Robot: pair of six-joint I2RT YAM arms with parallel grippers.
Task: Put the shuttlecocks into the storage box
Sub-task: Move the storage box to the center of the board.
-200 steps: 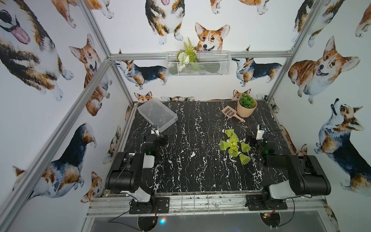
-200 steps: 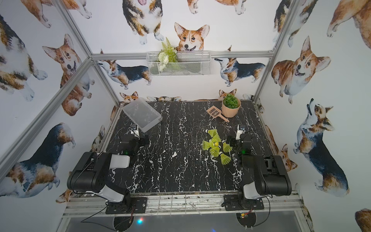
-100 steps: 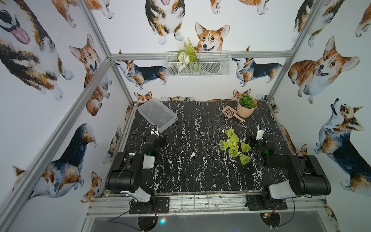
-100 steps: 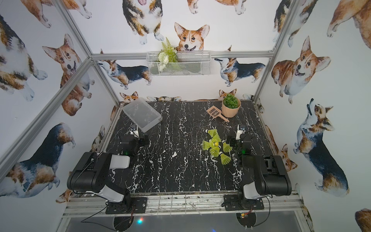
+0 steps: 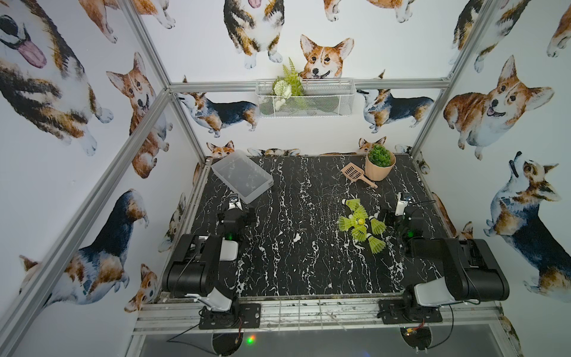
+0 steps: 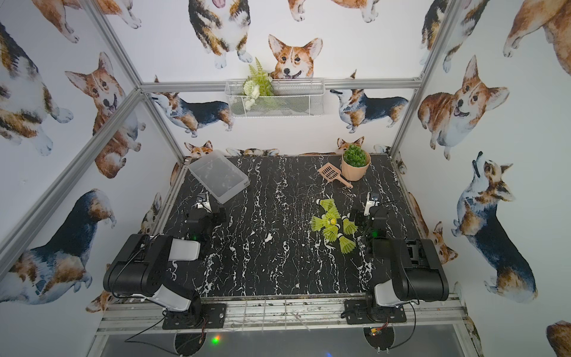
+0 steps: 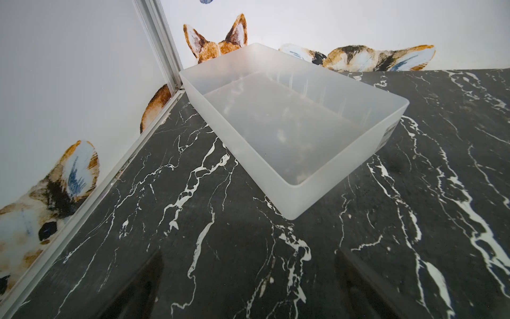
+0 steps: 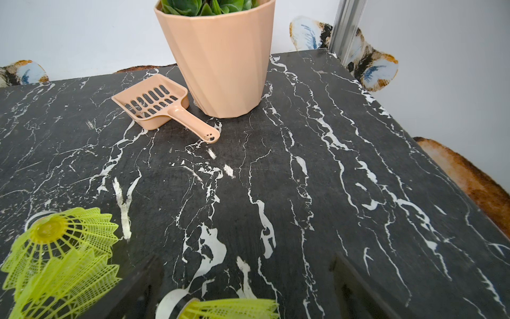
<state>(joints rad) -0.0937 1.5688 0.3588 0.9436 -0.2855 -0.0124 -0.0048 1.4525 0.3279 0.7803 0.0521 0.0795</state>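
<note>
With the left gripper (image 7: pixel 248 254) and right gripper (image 8: pixel 245 259) both holding their jaws apart on nothing, the shuttlecocks (image 5: pixel 360 222) are lying clustered on the table (image 5: pixel 293 247) beside the right one, the box (image 5: pixel 261 192) sitting in the far-left corner.

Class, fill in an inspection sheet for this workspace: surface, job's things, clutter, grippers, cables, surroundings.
Surface: black marbled table, no spills seen.
Job's things: shuttlecocks clustered on the robot's right side; storage box empty, back left corner.
Clutter: scoop beside potted plant, at the back.
Grippers: left gripper open, empty, facing the box; right gripper open, empty, beside the shuttlecocks.
Cables: cable trailing below the arm bases, off the table.
Surroundings: corgi-print walls, metal frame, wire basket on the back wall.
</note>
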